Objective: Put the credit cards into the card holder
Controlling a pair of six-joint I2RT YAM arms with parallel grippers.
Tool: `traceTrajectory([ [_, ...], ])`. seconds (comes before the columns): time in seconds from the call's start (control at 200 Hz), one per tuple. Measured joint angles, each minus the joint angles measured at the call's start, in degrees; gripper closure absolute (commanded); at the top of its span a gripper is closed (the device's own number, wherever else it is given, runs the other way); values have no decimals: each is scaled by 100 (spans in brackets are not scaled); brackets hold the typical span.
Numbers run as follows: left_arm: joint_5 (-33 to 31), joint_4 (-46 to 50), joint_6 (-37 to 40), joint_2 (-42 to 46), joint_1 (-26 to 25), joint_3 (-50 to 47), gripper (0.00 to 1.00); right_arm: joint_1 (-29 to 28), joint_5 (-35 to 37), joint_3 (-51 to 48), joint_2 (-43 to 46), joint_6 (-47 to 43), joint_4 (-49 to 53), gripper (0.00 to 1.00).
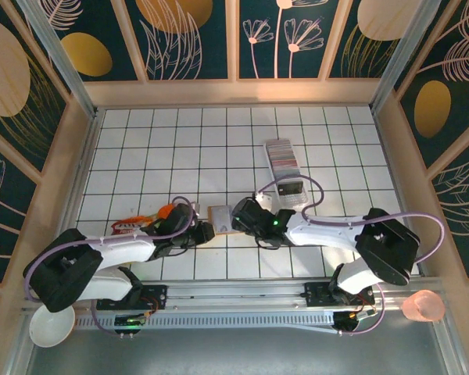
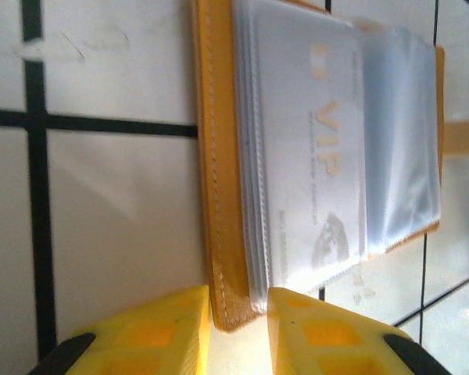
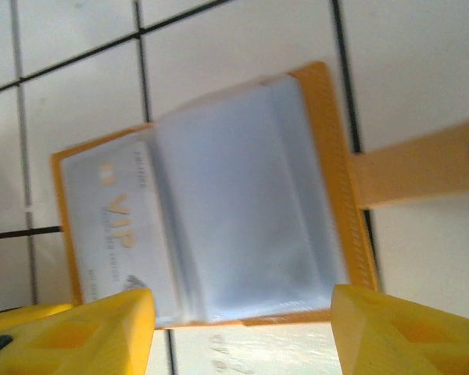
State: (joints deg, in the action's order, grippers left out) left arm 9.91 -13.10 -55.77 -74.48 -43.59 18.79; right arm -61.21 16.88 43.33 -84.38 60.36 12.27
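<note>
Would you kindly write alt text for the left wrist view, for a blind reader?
An open tan leather card holder with clear plastic sleeves, one holding a white VIP card, lies on a white tiled table; the yellow left tool is open at its near corner.

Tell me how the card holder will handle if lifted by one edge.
Probably floppy: the card holder is thin leather lying open, its clear sleeves bowing up. Likely light, with one VIP card visible inside. The glossy sleeves may slip; the leather edge looks grippier.
</note>
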Motion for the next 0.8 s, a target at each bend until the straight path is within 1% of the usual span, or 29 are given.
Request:
traceTrajectory([
  [0.08,-7,260,79,149,-24,52,69,44,-28,-17,-2,-20,66,46],
  [0.105,-37,365,136,192,-24,94,66,55,-39,-15,-2,-57,66,47],
  [0.15,-155,586,223,258,-24,219,63,70,-63,2,-11,-85,68,47],
  [0.225,-372,879,402,282,-17,505,62,87,-125,83,-83,-170,70,47],
  [0.365,-551,1019,651,46,170,942,62,166,-282,354,-317,-339,57,47],
  [0.556,-424,852,737,-601,605,964,66,415,-479,474,-590,-520,17,45],
  [0.616,-396,789,754,-758,636,964,68,466,-529,516,-710,-586,17,46],
  [0.801,-317,678,758,-776,675,931,69,509,-680,721,-1029,-684,13,45],
])
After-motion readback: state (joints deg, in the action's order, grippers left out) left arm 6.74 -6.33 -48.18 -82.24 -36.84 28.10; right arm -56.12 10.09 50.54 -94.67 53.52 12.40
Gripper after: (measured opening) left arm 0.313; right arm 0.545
